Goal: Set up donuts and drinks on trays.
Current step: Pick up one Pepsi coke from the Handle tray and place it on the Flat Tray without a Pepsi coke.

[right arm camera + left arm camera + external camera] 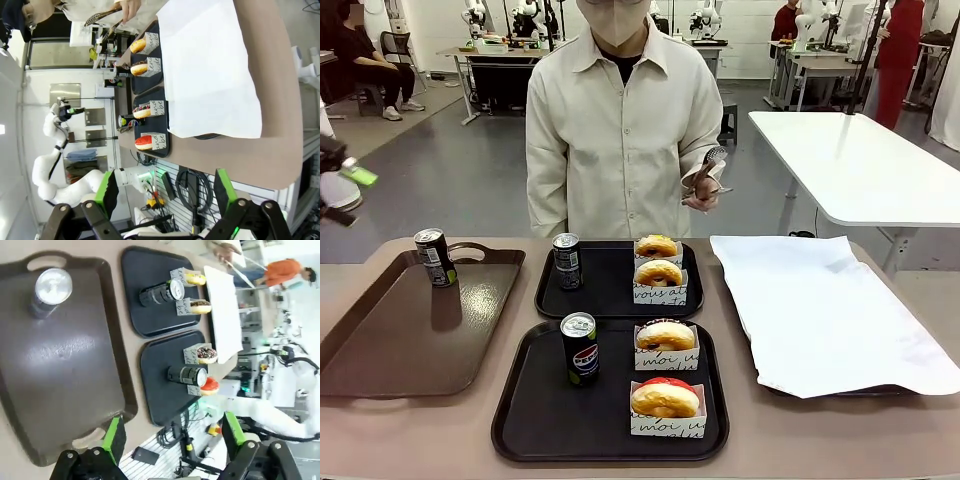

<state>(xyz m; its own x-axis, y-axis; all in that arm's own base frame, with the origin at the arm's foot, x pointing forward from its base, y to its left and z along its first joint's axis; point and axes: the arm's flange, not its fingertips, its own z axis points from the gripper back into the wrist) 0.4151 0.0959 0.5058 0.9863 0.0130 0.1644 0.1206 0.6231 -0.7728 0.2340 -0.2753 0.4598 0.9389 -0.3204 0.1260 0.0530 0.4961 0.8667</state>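
Two black trays sit on the table, the near tray (535, 420) carrying a soda can (580, 349) and two boxed donuts (666, 399), the far tray (610, 295) carrying another can (566, 261) and two more boxed donuts (659, 273). A third can (434, 257) stands on the glossy brown tray (390, 340) to the left. The left pincer (170, 440) hangs high at the table's left end, well apart from the cans and donuts, its green-padded fingers spread wide and holding nothing. The right pincer (162, 192) is likewise raised off the table's right end beyond the white paper (210, 70), fingers wide apart and empty. The person's hand (703, 195) holds tongs at the far side.
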